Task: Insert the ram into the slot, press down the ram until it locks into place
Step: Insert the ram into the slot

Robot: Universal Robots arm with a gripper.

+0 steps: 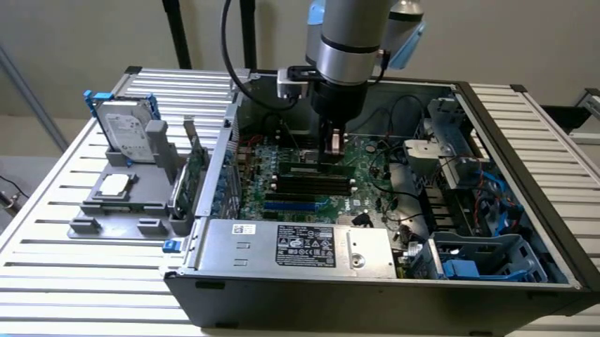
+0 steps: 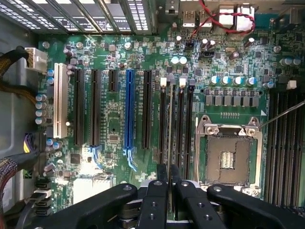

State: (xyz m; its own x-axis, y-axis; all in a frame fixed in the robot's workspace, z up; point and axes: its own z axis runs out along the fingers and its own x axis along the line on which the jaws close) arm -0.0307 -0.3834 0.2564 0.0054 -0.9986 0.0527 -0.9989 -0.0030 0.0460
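Note:
The ram (image 2: 170, 133) is a thin green stick seen edge-on in the wrist view. It stands upright along one of the parallel black memory slots (image 2: 180, 124), which have pale end clips (image 2: 163, 82). My gripper (image 2: 168, 174) is shut on the ram's near end, its two black fingers (image 2: 162, 176) pressed close on either side. In the exterior view the gripper (image 1: 333, 149) reaches down inside the open computer case. The ram (image 1: 302, 168) shows there as a green strip above the near bank of black slots. How deep it sits in the slot I cannot tell.
A blue slot (image 2: 129, 109) and black expansion slots lie beside the memory sockets, and the square metal CPU socket (image 2: 228, 152) lies on their other side. The case walls, power supply (image 1: 291, 242) and drive cage (image 1: 487, 256) hem in the board. Outside, a hard drive (image 1: 126, 133) and green card (image 1: 195, 172) stand on a grey fixture.

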